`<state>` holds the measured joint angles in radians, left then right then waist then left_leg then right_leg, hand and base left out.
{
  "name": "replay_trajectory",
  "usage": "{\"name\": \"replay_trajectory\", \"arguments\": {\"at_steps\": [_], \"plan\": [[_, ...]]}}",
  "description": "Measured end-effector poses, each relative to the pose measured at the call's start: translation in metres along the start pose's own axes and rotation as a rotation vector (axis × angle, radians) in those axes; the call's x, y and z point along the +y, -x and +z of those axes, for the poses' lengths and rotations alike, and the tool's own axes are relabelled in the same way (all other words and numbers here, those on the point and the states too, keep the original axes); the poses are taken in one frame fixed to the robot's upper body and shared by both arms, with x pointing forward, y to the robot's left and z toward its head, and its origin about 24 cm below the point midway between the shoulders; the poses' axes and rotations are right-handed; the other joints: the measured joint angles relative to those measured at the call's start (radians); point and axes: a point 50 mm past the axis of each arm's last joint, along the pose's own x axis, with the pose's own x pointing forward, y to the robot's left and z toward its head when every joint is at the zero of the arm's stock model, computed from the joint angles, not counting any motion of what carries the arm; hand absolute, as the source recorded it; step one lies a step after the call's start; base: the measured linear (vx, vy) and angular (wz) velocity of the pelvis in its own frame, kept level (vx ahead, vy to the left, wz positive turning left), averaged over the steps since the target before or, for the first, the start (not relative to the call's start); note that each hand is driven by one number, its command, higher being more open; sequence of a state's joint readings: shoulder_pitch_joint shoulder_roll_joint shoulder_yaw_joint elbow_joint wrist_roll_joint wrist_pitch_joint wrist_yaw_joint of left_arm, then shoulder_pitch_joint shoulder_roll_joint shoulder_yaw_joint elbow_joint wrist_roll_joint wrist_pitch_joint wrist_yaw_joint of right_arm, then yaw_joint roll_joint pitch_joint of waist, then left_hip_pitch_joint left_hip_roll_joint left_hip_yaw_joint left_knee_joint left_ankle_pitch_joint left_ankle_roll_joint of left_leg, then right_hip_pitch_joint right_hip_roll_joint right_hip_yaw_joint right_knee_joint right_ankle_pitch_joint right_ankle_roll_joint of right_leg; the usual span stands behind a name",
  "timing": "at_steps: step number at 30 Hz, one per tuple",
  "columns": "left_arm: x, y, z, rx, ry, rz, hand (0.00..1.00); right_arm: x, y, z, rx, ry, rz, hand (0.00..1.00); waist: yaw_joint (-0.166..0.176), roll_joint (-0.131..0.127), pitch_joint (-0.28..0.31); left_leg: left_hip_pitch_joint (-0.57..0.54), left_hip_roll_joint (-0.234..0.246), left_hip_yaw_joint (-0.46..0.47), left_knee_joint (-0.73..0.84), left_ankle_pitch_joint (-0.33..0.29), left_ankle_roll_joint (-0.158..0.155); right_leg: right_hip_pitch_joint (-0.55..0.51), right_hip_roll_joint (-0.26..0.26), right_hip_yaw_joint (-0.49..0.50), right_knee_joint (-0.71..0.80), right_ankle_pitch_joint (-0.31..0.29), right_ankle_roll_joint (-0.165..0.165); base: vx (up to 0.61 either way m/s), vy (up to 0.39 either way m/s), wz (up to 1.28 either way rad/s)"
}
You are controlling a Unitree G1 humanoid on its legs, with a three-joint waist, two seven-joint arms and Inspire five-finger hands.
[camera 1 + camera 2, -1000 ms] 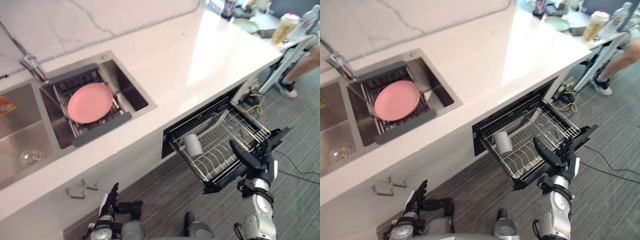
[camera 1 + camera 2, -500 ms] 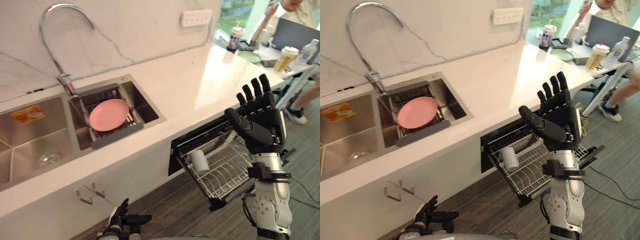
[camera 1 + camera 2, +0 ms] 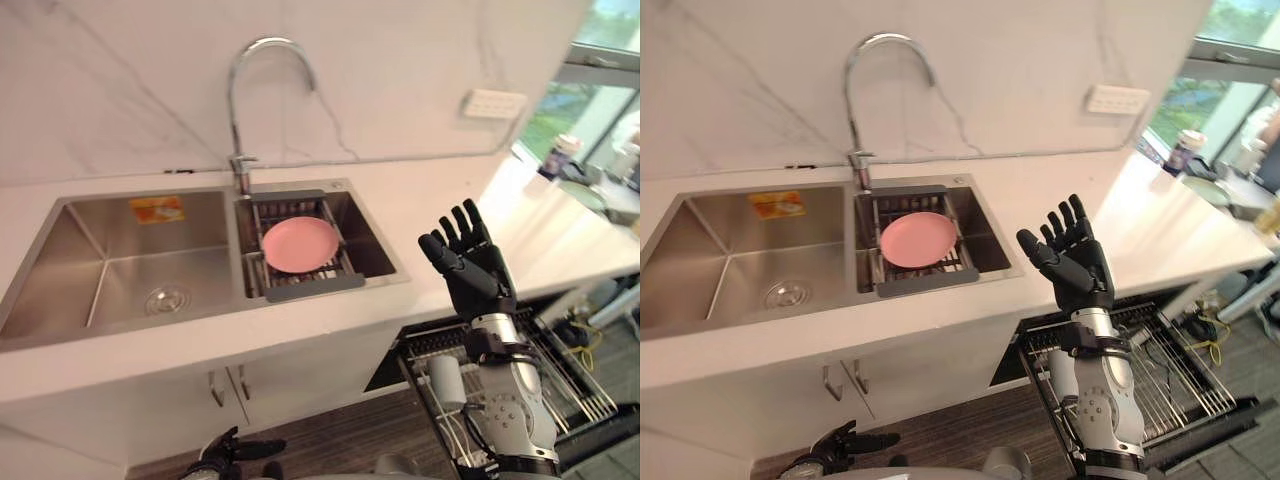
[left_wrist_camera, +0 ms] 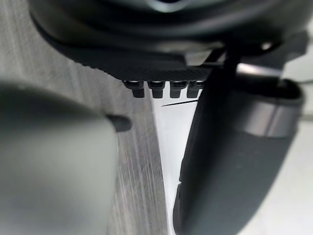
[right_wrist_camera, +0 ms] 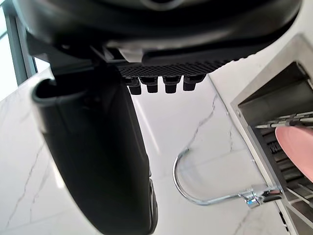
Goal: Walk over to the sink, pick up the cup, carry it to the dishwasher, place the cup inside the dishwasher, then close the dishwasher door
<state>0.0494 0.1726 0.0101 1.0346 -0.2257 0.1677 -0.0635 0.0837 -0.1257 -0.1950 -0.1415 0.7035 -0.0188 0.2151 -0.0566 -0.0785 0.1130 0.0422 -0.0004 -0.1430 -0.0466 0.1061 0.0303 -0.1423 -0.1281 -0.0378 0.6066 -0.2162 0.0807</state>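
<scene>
A pale cup (image 3: 445, 381) lies on its side in the pulled-out wire rack (image 3: 1175, 375) of the open dishwasher at the lower right, under the counter. My right forearm partly hides it. Above the rack and in front of the counter's edge, my right hand (image 3: 468, 268) is raised with its fingers straight and spread, holding nothing. Its wrist view shows the thumb (image 5: 100, 147) standing free. Low over the floor at the bottom, my left hand (image 3: 228, 456) hangs relaxed and empty.
A steel double sink sits in the white counter (image 3: 520, 235), with a tall curved faucet (image 3: 262, 62) behind it. A pink plate (image 3: 299, 243) rests on a rack in the right basin; the left basin (image 3: 120, 275) holds nothing. A wall socket (image 3: 493, 103) is at right.
The whole picture has shifted, so the camera moved to face the sink. My right hand rose from beside the dishwasher rack to counter height. The cup stays in the rack.
</scene>
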Motion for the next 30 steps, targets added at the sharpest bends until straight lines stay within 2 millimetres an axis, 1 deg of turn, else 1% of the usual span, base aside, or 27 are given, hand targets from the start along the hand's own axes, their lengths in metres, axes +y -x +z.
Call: {"name": "replay_trajectory", "arguments": {"at_steps": [2,3,4,5,6,7,12,15,17,18,19,20,21,22,23,24,25,26,28,30], "plan": [[0.000,0.000,0.002,0.001,0.001,-0.020,1.00,0.000,0.000,0.000,-0.001,-0.001,0.000,1.00,0.000,0.000,0.017,-0.004,-0.003,-0.017,0.022,-0.013,-0.003,0.000,0.033,0.030,-0.046,0.004,0.006,0.00,-0.155,0.80],[0.002,0.000,0.005,-0.005,-0.020,-0.053,1.00,-0.002,0.003,-0.001,0.008,-0.002,-0.009,1.00,0.001,-0.028,0.024,0.006,-0.036,-0.039,0.031,-0.017,-0.008,0.017,0.035,0.040,-0.135,0.130,0.005,-0.01,-0.195,0.93],[0.002,0.001,0.006,-0.011,-0.035,-0.055,1.00,-0.002,0.004,-0.001,0.010,0.000,-0.008,1.00,0.003,-0.042,0.018,0.012,-0.046,-0.040,0.023,-0.017,-0.009,0.023,0.021,0.031,-0.145,0.136,0.001,0.05,-0.279,0.99],[-0.001,0.001,0.005,-0.010,-0.068,-0.063,1.00,-0.001,0.003,0.000,0.006,0.003,-0.002,1.00,0.009,-0.029,0.010,0.013,-0.034,-0.040,0.001,-0.021,-0.020,0.056,0.022,0.031,-0.210,0.118,0.007,0.14,-0.290,0.47],[-0.002,0.001,0.008,-0.026,-0.092,-0.072,1.00,0.003,0.002,0.005,-0.018,0.002,0.016,1.00,0.017,-0.035,0.007,0.002,-0.036,-0.022,-0.009,-0.005,-0.044,0.094,0.016,0.026,-0.315,0.073,-0.009,0.13,-0.239,0.30],[-0.005,0.001,0.006,-0.037,-0.137,-0.083,1.00,0.000,-0.003,0.011,-0.044,0.014,-0.032,1.00,-0.038,0.001,0.045,0.013,-0.021,0.071,-0.044,0.017,-0.042,0.174,0.018,0.050,-0.466,0.139,0.047,0.10,-0.066,0.10],[-0.005,0.001,0.006,-0.039,-0.137,-0.083,1.00,0.000,-0.003,0.010,-0.043,0.013,-0.031,1.00,-0.032,0.000,0.045,0.012,-0.033,0.073,-0.042,0.021,-0.040,0.185,0.005,0.048,-0.473,0.143,0.050,0.07,0.019,0.02],[-0.005,0.001,0.007,-0.038,-0.096,-0.082,1.00,0.004,-0.004,0.007,-0.032,0.003,-0.029,1.00,-0.012,0.002,0.044,0.017,-0.026,0.073,-0.038,0.019,-0.037,0.199,0.004,0.034,-0.489,0.147,0.044,0.07,-0.014,0.07],[-0.005,0.001,0.004,-0.028,-0.019,-0.081,1.00,0.008,-0.005,0.003,-0.020,-0.007,-0.021,1.00,-0.005,0.004,0.042,0.018,-0.017,0.073,-0.038,0.019,-0.038,0.207,0.009,0.020,-0.502,0.149,0.041,0.01,-0.022,0.02],[-0.004,0.001,0.002,-0.025,0.050,-0.074,1.00,0.010,-0.005,0.002,-0.016,-0.008,-0.020,1.00,-0.001,0.008,0.041,0.017,-0.011,0.074,-0.038,0.018,-0.040,0.213,0.009,0.000,-0.516,0.151,0.038,0.00,-0.043,0.00],[-0.004,0.001,0.000,-0.024,0.125,-0.064,1.00,0.009,-0.005,0.001,-0.012,0.011,-0.035,1.00,0.011,0.013,0.037,0.016,-0.005,0.080,-0.038,0.015,-0.044,0.216,0.005,-0.032,-0.528,0.155,0.036,0.00,-0.040,-0.06],[-0.004,0.001,-0.001,-0.018,0.161,-0.056,1.00,0.008,-0.005,0.001,-0.009,0.032,-0.045,1.00,0.015,0.015,0.033,0.015,-0.001,0.086,-0.038,0.012,-0.047,0.216,0.002,-0.049,-0.535,0.161,0.035,-0.01,-0.036,-0.18],[-0.002,0.001,-0.006,-0.002,0.237,-0.035,1.00,0.007,-0.006,0.000,0.001,0.072,-0.063,1.00,0.022,0.020,0.021,0.009,0.010,0.106,-0.038,0.006,-0.054,0.217,-0.002,-0.085,-0.550,0.174,0.034,-0.01,-0.037,-0.18],[0.002,0.002,-0.012,0.016,0.303,-0.017,1.00,0.004,-0.007,0.000,0.010,0.132,-0.078,1.00,0.019,0.027,0.011,0.007,0.023,0.143,-0.042,0.003,-0.058,0.219,-0.002,-0.108,-0.562,0.181,0.031,-0.01,-0.042,-0.10],[0.003,0.003,-0.014,0.023,0.321,-0.009,1.00,0.002,-0.007,0.001,0.013,0.172,-0.086,1.00,0.017,0.030,0.006,0.007,0.029,0.161,-0.043,0.003,-0.059,0.219,0.000,-0.113,-0.564,0.182,0.030,0.01,-0.051,0.06],[0.003,0.003,-0.018,0.034,0.345,0.001,1.00,-0.005,-0.007,0.006,0.017,0.274,-0.110,1.00,0.014,0.038,0.000,0.008,0.039,0.187,-0.043,0.004,-0.063,0.222,0.004,-0.119,-0.569,0.184,0.027,0.04,-0.056,0.07],[0.003,0.004,-0.020,0.043,0.361,0.001,1.00,-0.011,-0.008,0.012,0.019,0.374,-0.125,1.00,0.015,0.047,-0.006,0.009,0.043,0.188,-0.043,0.004,-0.064,0.225,0.008,-0.120,-0.575,0.188,0.022,0.04,-0.046,0.04],[0.003,0.004,-0.022,0.054,0.366,0.002,1.00,-0.013,-0.010,0.016,0.017,0.422,-0.125,1.00,0.015,0.052,-0.009,0.009,0.044,0.188,-0.043,0.004,-0.064,0.225,0.010,-0.121,-0.577,0.190,0.019,0.04,-0.043,-0.04],[0.004,0.005,-0.027,0.085,0.397,0.011,1.00,-0.014,-0.017,0.028,0.001,0.534,-0.098,1.00,0.014,0.061,-0.015,0.015,0.052,0.197,-0.042,0.002,-0.068,0.228,0.016,-0.120,-0.581,0.193,0.016,0.03,-0.035,-0.11],[0.004,0.005,-0.030,0.100,0.410,0.013,1.00,-0.011,-0.022,0.032,0.011,0.621,-0.052,1.00,0.014,0.060,-0.019,0.022,0.057,0.207,-0.042,-0.001,-0.072,0.233,0.020,-0.118,-0.588,0.197,0.012,0.02,-0.027,-0.14]]}}
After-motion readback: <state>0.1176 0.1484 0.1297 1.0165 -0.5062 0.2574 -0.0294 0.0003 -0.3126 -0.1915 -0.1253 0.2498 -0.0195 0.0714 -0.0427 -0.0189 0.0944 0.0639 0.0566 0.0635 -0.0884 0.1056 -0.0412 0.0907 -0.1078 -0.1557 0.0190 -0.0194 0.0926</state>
